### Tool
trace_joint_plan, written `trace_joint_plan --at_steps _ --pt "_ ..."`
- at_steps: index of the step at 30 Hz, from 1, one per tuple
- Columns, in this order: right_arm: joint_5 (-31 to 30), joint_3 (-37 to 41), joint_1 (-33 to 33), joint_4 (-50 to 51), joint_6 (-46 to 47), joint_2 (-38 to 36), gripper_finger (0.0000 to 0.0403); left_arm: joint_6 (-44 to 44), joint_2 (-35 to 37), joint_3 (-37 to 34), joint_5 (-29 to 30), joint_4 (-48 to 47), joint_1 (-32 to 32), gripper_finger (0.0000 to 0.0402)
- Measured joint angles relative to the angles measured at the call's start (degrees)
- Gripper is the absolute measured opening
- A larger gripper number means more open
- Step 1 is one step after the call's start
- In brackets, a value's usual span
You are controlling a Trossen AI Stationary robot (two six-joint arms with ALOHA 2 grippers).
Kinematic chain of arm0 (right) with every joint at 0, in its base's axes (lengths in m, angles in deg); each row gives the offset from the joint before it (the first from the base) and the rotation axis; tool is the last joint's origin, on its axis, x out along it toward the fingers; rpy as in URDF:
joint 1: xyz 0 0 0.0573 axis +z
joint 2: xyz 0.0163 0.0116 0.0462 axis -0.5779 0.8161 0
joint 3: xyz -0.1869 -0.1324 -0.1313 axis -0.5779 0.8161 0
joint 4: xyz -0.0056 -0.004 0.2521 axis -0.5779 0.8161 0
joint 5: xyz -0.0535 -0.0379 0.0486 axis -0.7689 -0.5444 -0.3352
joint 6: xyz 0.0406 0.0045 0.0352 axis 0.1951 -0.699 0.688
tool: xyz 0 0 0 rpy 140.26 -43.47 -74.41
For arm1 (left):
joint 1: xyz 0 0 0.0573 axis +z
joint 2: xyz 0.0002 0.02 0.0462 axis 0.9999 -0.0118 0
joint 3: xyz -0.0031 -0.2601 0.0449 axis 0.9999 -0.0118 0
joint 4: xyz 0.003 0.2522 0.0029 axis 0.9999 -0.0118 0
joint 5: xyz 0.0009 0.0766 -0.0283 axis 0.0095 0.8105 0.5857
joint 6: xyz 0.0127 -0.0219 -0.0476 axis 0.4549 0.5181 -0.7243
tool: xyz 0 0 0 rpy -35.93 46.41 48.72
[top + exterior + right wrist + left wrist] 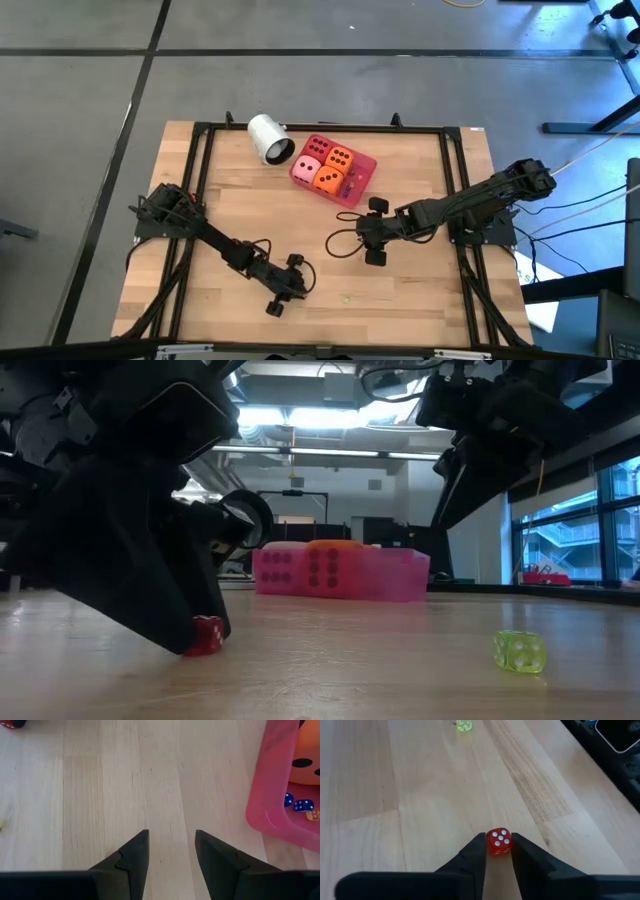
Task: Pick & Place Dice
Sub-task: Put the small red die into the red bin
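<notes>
A wooden desk [250,210] seen from above carries two dark robot arms, a white cup [270,138] lying on its side, and a pink tray [364,180] holding four large soft dice [326,168]: two orange, one red, one pink. The left gripper [498,851] is low at the near part of the desk, and its wrist view shows its two fingers [476,851] standing on either side of a small red die [498,841] with white pips, five showing on top; the fingers look to be touching or nearly touching it, so I cannot tell whether the grip is complete. This appears to be the grasp step of picking up a die. The next move likely calls for the fingers to close firmly on the die, then a straight lift before carrying it toward the tray. The right gripper [171,851] hovers near the middle of the desk, just beside the tray, with its fingers apart and nothing between them. The table-level view shows the red die resting on the wood under the left gripper, and a small translucent green die [520,652] well apart from it; the overhead view barely shows either. The right wrist view reveals tiny blue dice [296,803] inside the tray.
</notes>
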Motion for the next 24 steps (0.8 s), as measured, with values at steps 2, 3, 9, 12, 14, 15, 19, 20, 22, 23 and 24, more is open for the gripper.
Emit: trace_joint_plan --at_steps 2,3,9,12,14,15,19,20,22,23,24 --pt "0.00 0.00 0.00 0.00 0.00 0.00 0.0160 1.49 -0.02 0.00 0.50 0.10 0.00 0.0079" --pt "0.00 0.00 0.00 0.00 0.00 0.00 0.0160 2.23 -0.06 -0.02 1.00 0.29 -0.01 0.0077" --pt "0.00 0.00 0.00 -0.02 0.06 0.00 0.0160 9.19 -0.26 -0.11 5.02 3.63 0.79 0.0061" --pt "0.02 0.00 0.00 -0.02 1.44 0.00 0.0160 12.84 -0.22 -0.11 6.49 4.98 2.54 0.0055" --pt "0.00 0.00 0.01 0.00 1.57 0.00 0.0160 15.33 -0.10 -0.11 7.54 4.85 4.38 0.0054" --pt "0.00 0.00 0.10 0.00 1.57 0.00 0.0160 16.74 -0.01 -0.11 8.24 4.92 5.53 0.0053" --pt "0.00 0.00 0.82 0.00 2.05 0.00 0.0160 23.54 0.02 -0.09 12.47 5.11 10.73 0.0053" --pt "0.02 0.00 1.10 0.00 2.73 0.00 0.0160 26.11 0.02 -0.02 13.35 5.14 12.27 0.0053" --pt "0.02 0.00 1.79 0.00 3.58 0.00 0.0160 31.03 0.02 0.98 15.40 5.13 15.53 0.0054" --pt "0.02 -0.02 2.14 0.01 4.11 0.00 0.0160 32.98 0.02 1.81 16.50 5.15 17.21 0.0054" --pt "0.02 -0.02 2.52 0.01 4.45 0.00 0.0160 34.38 0.03 2.76 17.13 5.19 18.80 0.0054"
